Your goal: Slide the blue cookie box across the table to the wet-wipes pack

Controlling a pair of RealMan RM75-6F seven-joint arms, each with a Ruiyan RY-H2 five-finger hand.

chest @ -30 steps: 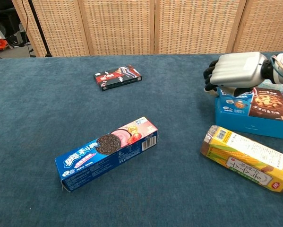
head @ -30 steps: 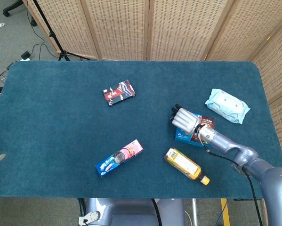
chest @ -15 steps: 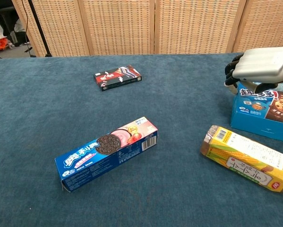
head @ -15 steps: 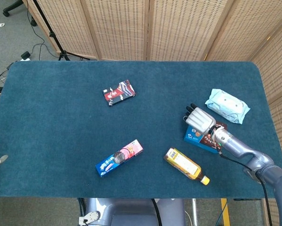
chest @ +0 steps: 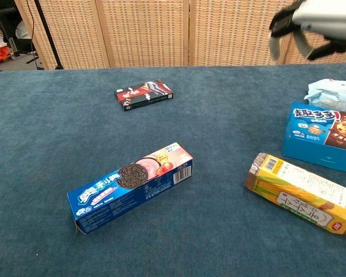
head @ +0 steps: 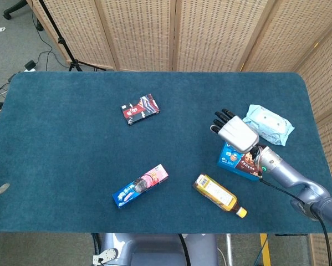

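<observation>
The blue cookie box (head: pixel 239 161) lies on the surface (head: pixel 71 138) near the wet-wipes pack (head: pixel 267 124), below it in the head view, with a small strip of cloth between them, so I judge that the slide is nearly done but the two do not touch. The right hand (head: pixel 235 132) is lifted above the surface, over the far-left corner of the box; in the chest view it is high, at the top edge, clearly apart from the box. Its fingers (head: pixel 221 118) are loosely spread and a little bent, and it holds nothing. The next move probably calls for lowering the hand behind the box and giving a short push toward the pack, or for pulling the arm away. Only a fingertip of the left hand is seen, at the left edge of the head view.
</observation>
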